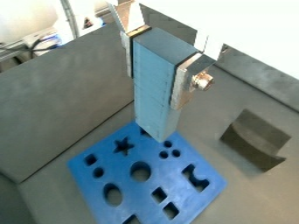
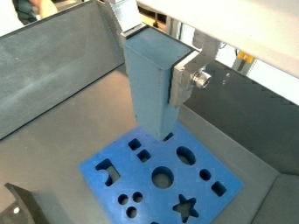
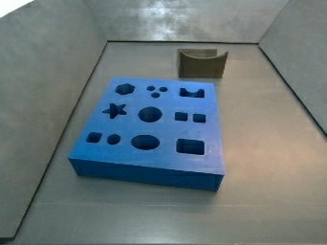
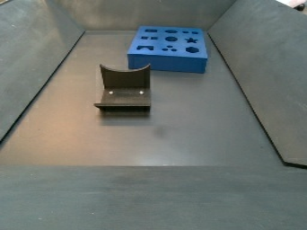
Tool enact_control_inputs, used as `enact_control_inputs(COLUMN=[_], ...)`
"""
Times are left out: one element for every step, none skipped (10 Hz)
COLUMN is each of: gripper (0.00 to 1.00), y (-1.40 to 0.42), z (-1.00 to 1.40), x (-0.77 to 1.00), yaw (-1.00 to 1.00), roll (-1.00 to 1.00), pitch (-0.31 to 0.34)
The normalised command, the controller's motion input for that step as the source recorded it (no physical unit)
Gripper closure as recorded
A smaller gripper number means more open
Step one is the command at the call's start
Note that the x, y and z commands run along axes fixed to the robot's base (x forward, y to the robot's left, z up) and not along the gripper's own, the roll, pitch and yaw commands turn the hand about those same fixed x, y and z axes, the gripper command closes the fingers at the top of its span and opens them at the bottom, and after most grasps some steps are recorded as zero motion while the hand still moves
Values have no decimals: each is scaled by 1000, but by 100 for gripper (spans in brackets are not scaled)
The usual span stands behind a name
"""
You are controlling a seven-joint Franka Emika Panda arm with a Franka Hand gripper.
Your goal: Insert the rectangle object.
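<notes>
In both wrist views my gripper (image 1: 155, 66) (image 2: 152, 61) is shut on the rectangle object (image 1: 158, 92) (image 2: 152, 92), a smooth light blue-grey bar held upright between the silver fingers (image 1: 187, 80). The bar's lower end hangs high above the middle of the dark blue board (image 1: 146, 179) (image 2: 163, 179) with shaped holes. It does not touch the board. The board also lies flat on the floor in both side views (image 3: 153, 153) (image 4: 171, 61). Neither the gripper nor the bar shows in the side views.
An olive-brown U-shaped holder (image 3: 201, 62) (image 4: 122, 88) stands on the grey floor apart from the board; it also shows in both wrist views (image 1: 257, 138) (image 2: 24, 206). Sloping grey walls (image 3: 52, 105) (image 4: 258, 81) enclose the floor on all sides.
</notes>
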Motion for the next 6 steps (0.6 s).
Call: enact_control_inputs(gripper=[100,100,100,100,100,100], y=[-1000,-831,-676,-477,-335,-200], z=[-491,-353,-172,-82,-67,-41], x=[455,419,359,265,195,135], yaw=[314,209,134,80,60,47], roll=[23,79,109,119,125,123], pitch=[-11,3,20,45,53,60])
